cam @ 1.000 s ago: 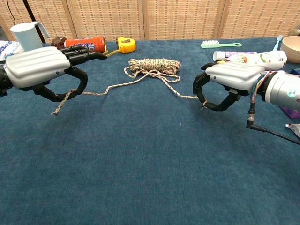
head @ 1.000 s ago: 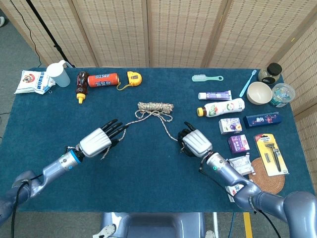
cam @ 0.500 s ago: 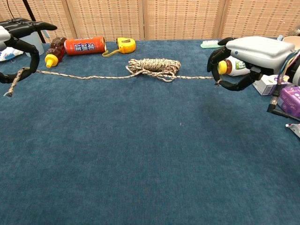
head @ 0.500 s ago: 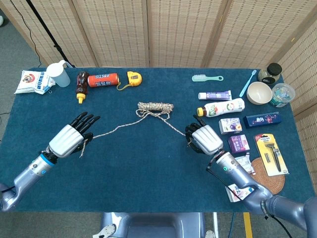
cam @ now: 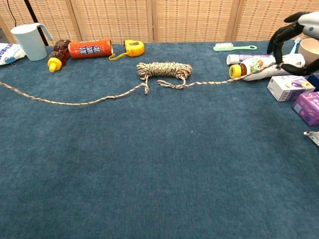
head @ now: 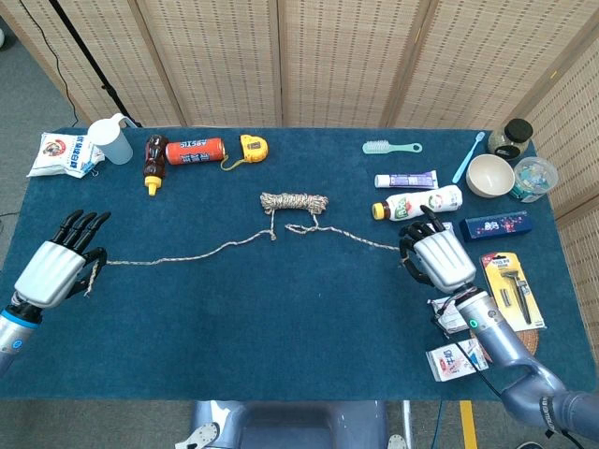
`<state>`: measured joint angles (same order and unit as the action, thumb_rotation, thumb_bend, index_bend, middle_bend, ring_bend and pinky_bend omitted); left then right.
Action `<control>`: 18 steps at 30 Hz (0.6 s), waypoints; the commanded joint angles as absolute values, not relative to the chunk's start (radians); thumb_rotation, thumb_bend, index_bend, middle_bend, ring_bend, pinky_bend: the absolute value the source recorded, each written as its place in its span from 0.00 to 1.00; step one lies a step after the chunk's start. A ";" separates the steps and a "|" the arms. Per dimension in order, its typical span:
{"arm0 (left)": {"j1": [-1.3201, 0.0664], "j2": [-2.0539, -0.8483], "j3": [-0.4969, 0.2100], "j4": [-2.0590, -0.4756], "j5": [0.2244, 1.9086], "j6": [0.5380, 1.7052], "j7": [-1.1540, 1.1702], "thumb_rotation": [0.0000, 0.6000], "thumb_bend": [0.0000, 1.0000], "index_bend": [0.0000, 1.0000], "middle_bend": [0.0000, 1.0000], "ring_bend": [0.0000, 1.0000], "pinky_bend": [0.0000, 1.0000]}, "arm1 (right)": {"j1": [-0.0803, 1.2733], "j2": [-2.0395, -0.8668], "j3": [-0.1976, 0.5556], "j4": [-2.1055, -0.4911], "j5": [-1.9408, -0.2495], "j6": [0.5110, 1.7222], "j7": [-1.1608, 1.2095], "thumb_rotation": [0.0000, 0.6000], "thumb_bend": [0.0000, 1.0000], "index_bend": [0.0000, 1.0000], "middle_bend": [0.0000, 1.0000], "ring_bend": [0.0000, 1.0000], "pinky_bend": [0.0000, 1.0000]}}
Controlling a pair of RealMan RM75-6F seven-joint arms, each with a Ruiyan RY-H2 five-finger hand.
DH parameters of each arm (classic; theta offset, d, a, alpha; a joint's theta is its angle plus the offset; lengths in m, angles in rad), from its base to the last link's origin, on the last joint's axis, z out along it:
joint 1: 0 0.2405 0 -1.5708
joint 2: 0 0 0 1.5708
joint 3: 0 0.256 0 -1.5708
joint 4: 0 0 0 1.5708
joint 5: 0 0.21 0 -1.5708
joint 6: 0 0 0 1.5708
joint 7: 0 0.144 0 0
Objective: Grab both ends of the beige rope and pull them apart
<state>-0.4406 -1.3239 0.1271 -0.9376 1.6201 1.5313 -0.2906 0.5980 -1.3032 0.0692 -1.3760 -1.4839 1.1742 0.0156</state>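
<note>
Head view looks down; chest view low, forward.

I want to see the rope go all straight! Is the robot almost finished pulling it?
Partly. Both ends are grabbed: the left hand holds one end of the beige rope near the table's left edge, and the right hand holds the other beside the white bottle. The hands are far apart and the side strands are stretched out. Left to do: the coiled bundle in the middle is not unwound yet.

A blue-carpeted table stands before woven folding screens; grey floor shows at left.
</note>
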 commanded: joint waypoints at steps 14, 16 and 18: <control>-0.354 -1.239 0.094 -0.972 1.578 1.497 -0.289 1.00 0.43 0.62 0.00 0.00 0.00 | 0.509 -1.209 0.062 -1.425 -1.454 1.210 0.025 1.00 0.51 0.58 0.28 0.23 0.00; -0.353 -1.224 0.095 -0.996 1.572 1.473 -0.276 1.00 0.42 0.41 0.00 0.00 0.00 | 0.506 -1.197 0.054 -1.434 -1.451 1.192 0.014 1.00 0.51 0.47 0.20 0.16 0.00; -0.353 -1.197 0.098 -1.043 1.563 1.438 -0.253 1.00 0.37 0.17 0.00 0.00 0.00 | 0.504 -1.182 0.048 -1.449 -1.444 1.171 0.007 1.00 0.51 0.24 0.07 0.05 0.00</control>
